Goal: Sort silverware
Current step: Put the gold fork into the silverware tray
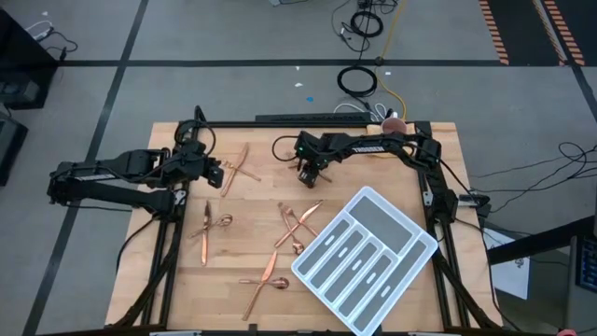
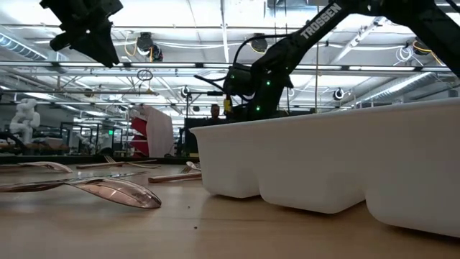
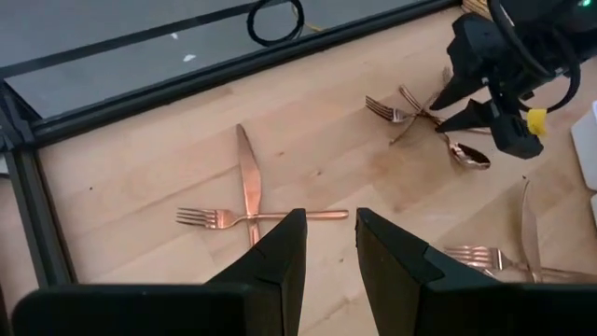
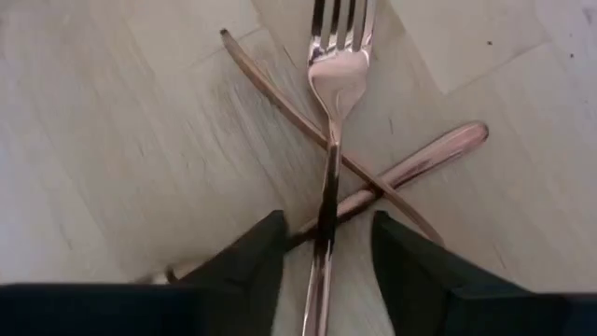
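the right gripper (image 4: pixel 326 252) sits low over a crossed pile near the top centre of the high view, its jaws narrowed astride a fork (image 4: pixel 333 112) handle, with two other pieces lying underneath. i judge the close may drag those along or tilt the fork. the left gripper (image 3: pixel 328 247), jaws part open and empty, hovers above a crossed knife (image 3: pixel 248 182) at upper left. the white tray (image 1: pixel 366 259) at lower right holds nothing.

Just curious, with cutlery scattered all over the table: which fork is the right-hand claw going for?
The fork at the far edge, lying across two other pieces. The right gripper straddles its handle; every other fork lies clear of it.
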### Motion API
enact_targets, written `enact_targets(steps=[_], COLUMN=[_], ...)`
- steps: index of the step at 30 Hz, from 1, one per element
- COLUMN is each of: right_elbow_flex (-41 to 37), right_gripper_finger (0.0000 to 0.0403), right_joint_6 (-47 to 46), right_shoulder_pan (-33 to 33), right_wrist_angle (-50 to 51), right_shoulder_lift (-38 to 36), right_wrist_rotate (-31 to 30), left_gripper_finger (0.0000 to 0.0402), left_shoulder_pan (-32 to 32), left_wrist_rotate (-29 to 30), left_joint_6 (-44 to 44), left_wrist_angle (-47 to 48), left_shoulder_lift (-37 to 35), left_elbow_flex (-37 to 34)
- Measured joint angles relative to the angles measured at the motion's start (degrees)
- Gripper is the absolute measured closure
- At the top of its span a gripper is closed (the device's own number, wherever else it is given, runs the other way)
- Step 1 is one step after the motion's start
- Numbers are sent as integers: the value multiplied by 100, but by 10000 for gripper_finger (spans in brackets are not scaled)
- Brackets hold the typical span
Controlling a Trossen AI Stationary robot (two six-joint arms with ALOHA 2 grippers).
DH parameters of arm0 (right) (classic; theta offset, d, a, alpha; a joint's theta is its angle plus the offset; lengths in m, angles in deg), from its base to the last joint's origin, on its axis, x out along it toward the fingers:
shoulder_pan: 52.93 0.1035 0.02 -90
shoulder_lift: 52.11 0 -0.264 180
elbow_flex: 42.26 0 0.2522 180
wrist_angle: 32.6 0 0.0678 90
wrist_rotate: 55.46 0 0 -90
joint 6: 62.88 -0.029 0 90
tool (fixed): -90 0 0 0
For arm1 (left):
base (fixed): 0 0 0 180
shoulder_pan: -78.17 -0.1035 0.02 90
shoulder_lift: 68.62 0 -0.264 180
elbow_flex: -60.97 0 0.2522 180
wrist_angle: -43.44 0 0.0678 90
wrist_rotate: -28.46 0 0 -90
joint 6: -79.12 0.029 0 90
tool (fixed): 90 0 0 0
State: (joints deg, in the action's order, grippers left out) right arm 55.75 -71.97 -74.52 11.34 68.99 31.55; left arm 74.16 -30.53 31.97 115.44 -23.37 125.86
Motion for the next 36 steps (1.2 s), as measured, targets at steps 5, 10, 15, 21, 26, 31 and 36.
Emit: enact_targets(steps=[5, 10, 15, 21, 26, 31, 36], right_elbow_flex=[0, -2, -2, -4, -4, -2, -2], right_gripper_finger=[383, 390, 399, 401, 402, 402, 403], right_joint_6=[-206, -262, -496, -1014, -1799, -3192, -5418], right_shoulder_pan=[6, 64, 102, 107, 149, 575, 1701], right_wrist_angle=[62, 149, 240, 329, 771, 2130, 3746], right_shoulder_lift=[-22, -139, -298, -694, -1439, -2331, -2980], right_wrist_rotate=[13, 12, 9, 87, 195, -307, -1350], left_gripper_finger=[300, 300, 300, 300, 300, 300, 300], left_shoulder_pan=[2, 0, 0, 0, 0, 0, 0], left_wrist_rotate=[56, 68, 73, 76, 105, 260, 680], left_joint_6=[10, 160, 272, 311, 474, 613, 614], left_wrist_angle=[30, 49, 64, 73, 79, 76, 63], left_shoulder_lift=[0, 0, 0, 0, 0, 0, 0], left_elbow_flex=[0, 0, 0, 0, 0, 0, 0])
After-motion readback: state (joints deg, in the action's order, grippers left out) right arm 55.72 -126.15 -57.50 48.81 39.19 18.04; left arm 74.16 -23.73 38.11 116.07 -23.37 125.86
